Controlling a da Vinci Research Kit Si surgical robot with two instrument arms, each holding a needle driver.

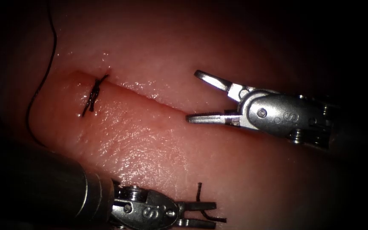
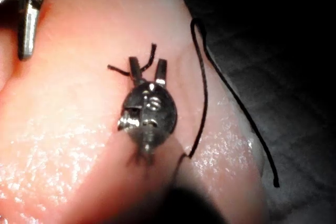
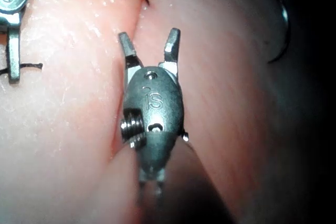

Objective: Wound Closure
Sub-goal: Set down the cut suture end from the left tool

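Over the cut (image 1: 150,96), right end effector (image 1: 194,96) gapes.

My right tool (image 1: 194,96) reaches in from the right with its jaws spread wide, holding nothing. My left tool (image 1: 211,213) lies low, jaws slightly parted around a short cut end of thread (image 1: 199,192).

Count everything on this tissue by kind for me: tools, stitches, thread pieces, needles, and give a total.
Tools: 2 (left tool, right tool)
Tied stitch across the cut: 1
Thread pieces: 2 (long strand, short piece at the left tool)
Needle: 1
Total: 6
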